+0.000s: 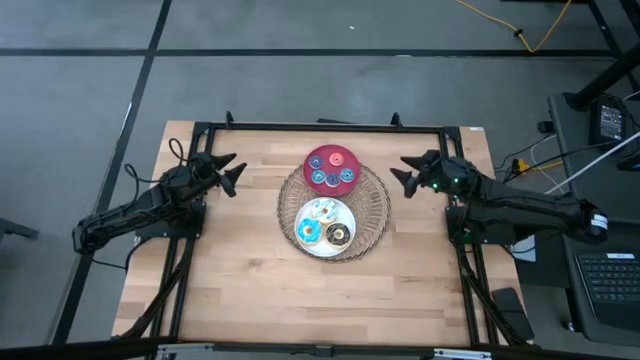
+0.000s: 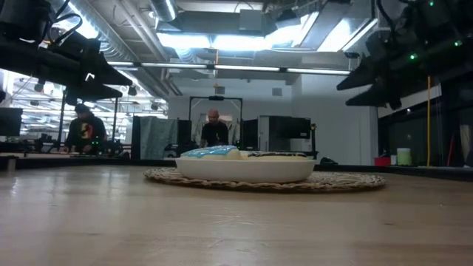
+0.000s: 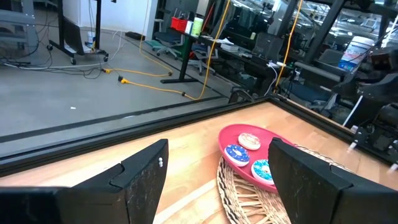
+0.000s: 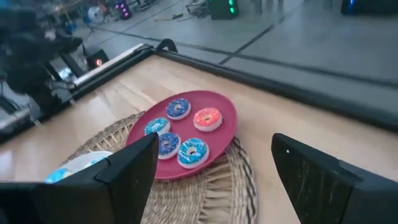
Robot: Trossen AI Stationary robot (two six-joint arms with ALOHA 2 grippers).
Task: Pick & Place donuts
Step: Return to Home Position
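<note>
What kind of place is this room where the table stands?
Probably a robotics lab or workshop: a bare grey floor with a yellow cable, exposed ceiling ducts, and a person at another bench behind.

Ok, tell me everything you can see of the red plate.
The red plate is round, shallow and smooth, plastic by its look, right way up. It rests on the wicker tray, overhanging the tray's rim on the side away from the white plate. Five donuts lie on it: four blue-iced, one orange-pink.

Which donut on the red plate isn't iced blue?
The orange-pink donut, the only one iced in a warm colour; the four blue donuts share the red plate with it.
</note>
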